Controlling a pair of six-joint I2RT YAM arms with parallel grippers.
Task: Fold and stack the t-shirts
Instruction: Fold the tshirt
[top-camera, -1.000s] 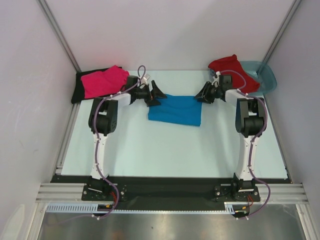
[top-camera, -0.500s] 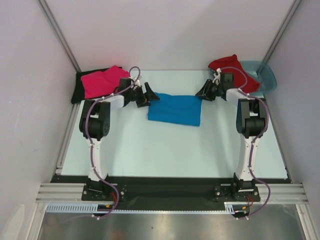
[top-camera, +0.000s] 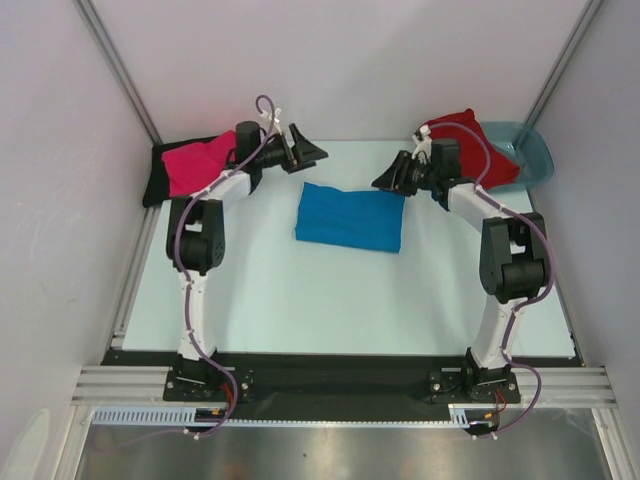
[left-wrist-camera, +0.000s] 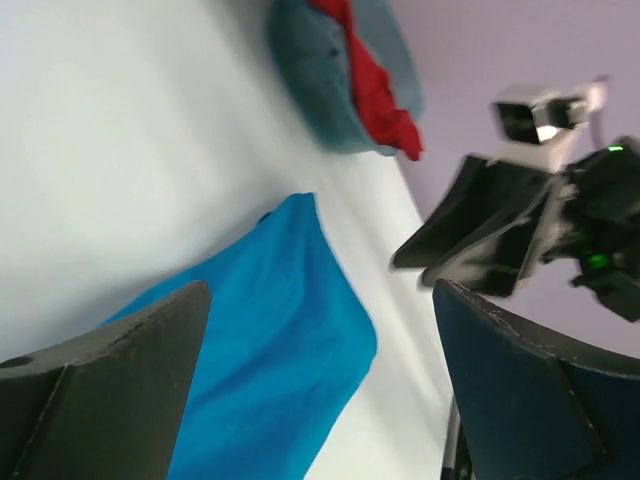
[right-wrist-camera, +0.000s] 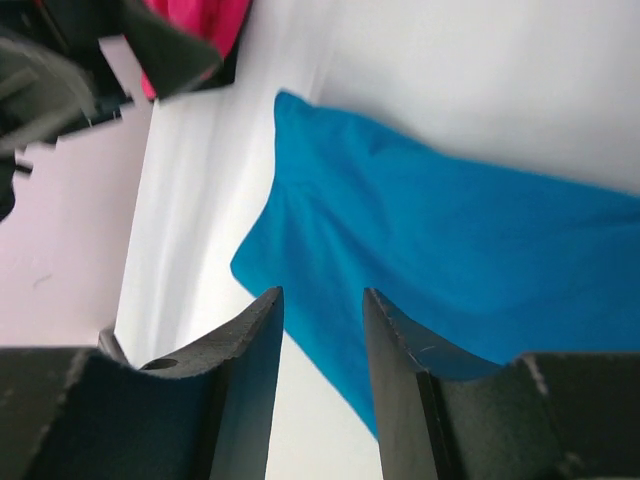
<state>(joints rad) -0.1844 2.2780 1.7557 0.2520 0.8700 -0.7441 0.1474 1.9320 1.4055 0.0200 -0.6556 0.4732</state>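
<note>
Table (top-camera: 300, 290): blue t-shirt (top-camera: 350, 217) released | left tool (top-camera: 308, 148), right tool (top-camera: 385, 178) risen clear

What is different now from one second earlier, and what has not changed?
Both pincers drew away from the far corners of the blue shirt: the left pincer went back toward the pink shirt, the right pincer rose clear. Both are open and empty. The blue shirt, the red shirt and the tub stayed in place.

The left gripper (top-camera: 308, 148) has lifted off the blue t-shirt (top-camera: 350, 217) and swung back, so the cloth now lies ahead of and below its spread jaws. The right gripper (top-camera: 388, 176) has also risen, and the shirt's corner sits free beneath it.
</note>
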